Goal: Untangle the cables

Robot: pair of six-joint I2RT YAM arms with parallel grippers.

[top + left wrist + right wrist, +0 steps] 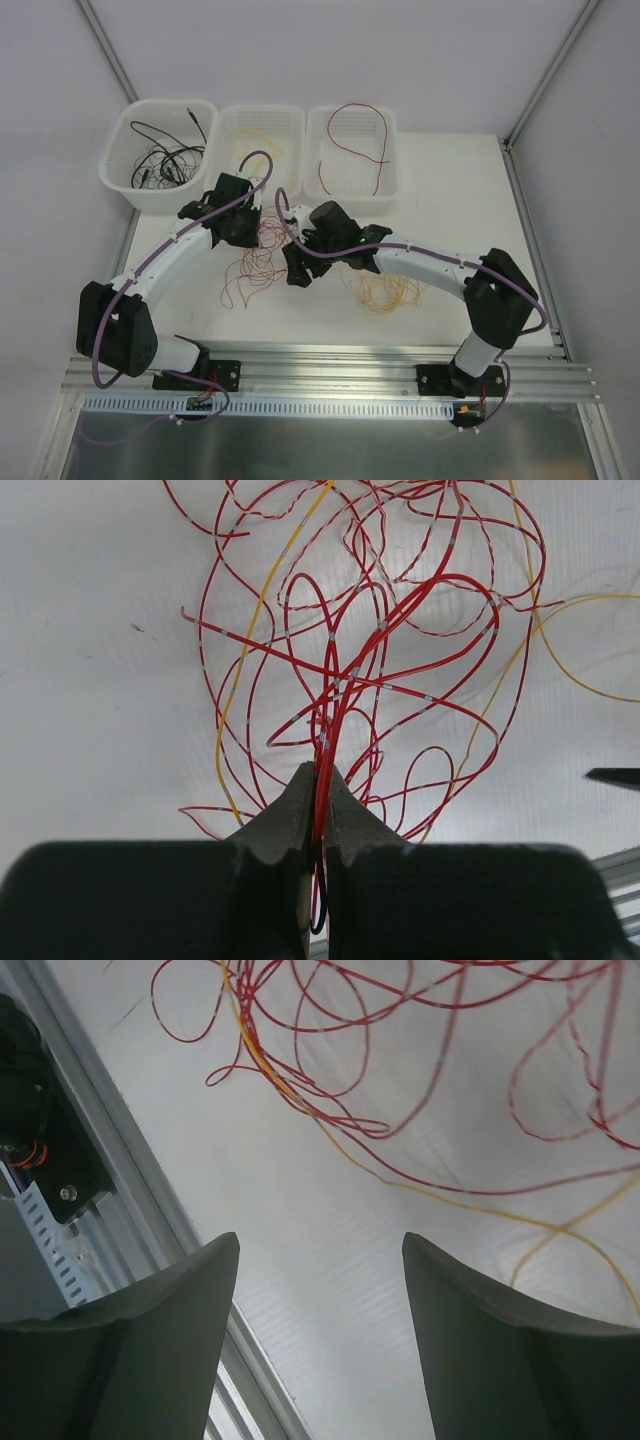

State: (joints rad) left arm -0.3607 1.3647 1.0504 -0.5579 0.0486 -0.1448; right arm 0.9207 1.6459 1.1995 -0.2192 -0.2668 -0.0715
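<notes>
The left gripper (258, 228) is clenched on a red strand (335, 720) at the far-left edge of the red tangle (258, 265). In the left wrist view the strand leaves the closed fingertips and runs straight ahead, along the gripper's own line, into the middle of the tangle. There it rounds into a loop and crosses several other red loops. A yellow strand (255, 630) lies over the tangle's left part. The held strand's long axis thus points from the gripper into the knot, so I judge a pull straight back from the tangle would draw it out lengthwise.

The right gripper (297, 272) hangs at the tangle's right edge with its jaws released and wide, grasping nothing. Beyond its tips a yellow wire (400, 1185) crosses first, then the red loops. It looks the better placed of the two to pin the bulk.

The white table (450, 200) is smooth and bare to the tangle's left and near side. A yellow bundle (385, 292) lies just right of the tangle, partly under the right arm. Beyond the tangle stand three baskets, holding black (115, 160), yellow (225, 140) and red (392, 150) cables. The two wrists sit close together over the tangle, so room between them is tight.
</notes>
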